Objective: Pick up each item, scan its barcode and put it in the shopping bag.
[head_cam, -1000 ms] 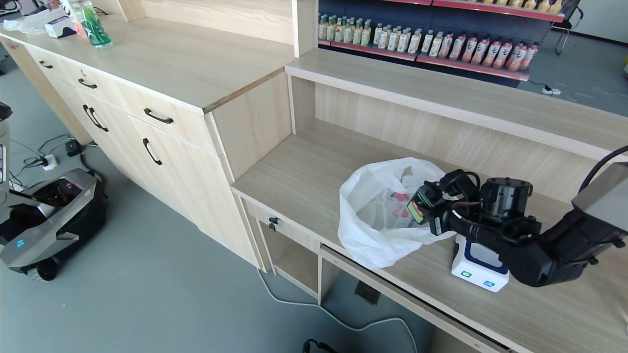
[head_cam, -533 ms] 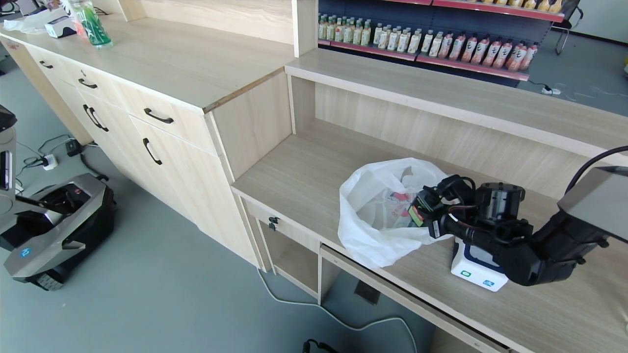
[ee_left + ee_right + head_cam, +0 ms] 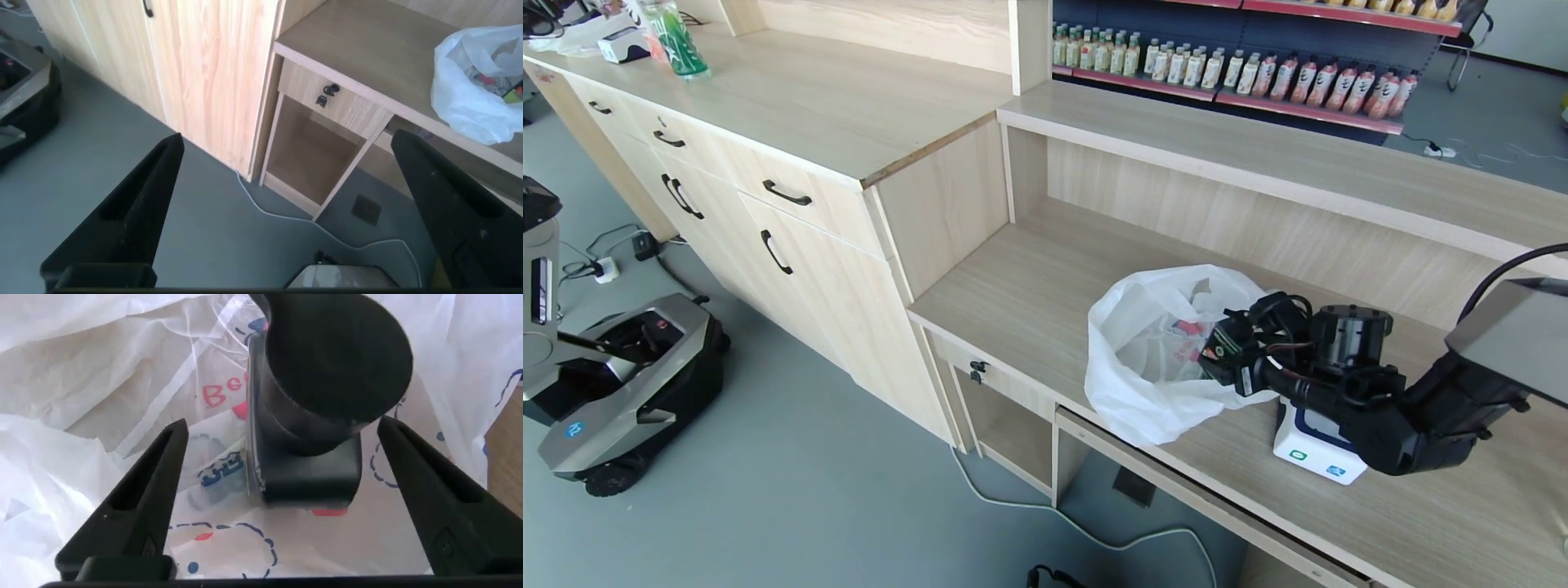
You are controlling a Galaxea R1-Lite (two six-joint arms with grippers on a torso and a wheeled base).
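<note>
A white plastic shopping bag lies open on the lower wooden counter. My right gripper sits at the bag's mouth, open. In the right wrist view a dark item with a round black cap is inside the bag, between the right gripper's spread fingers, with a gap on each side. A white and blue barcode scanner stands on the counter just under the right arm. My left gripper hangs open over the grey floor, away from the counter, with nothing in it.
A taller cabinet with drawers stands to the left, with a green bottle at its far end. A raised shelf runs behind the counter. A grey wheeled machine sits on the floor at left. A cable trails below.
My right gripper has sunk a little at the bag's mouth, and the red and green label it showed is now mostly hidden. The grey machine on the floor has shifted right.
</note>
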